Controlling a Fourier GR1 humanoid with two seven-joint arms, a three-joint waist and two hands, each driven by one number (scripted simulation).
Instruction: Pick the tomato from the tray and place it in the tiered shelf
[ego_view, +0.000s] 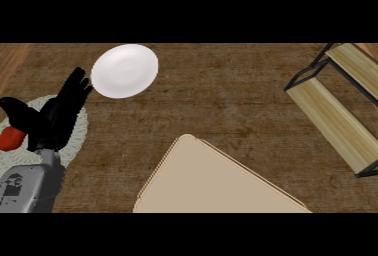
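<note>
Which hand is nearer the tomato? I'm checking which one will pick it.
Left. The left hand is right beside the tomato, fingers pointing away from it. The right hand is not in view.

Light is falling even and soft across the brown counter, no clear source showing. White plate is reading brightest, near blown out w/ little shading. Shadows are staying faint; shelf is casting almost none. Black hand is losing detail, looking like a flat silhouette.

The left hand is seen raised above its grey forearm, fingers held straight, thumb spread wide to the left.
</note>
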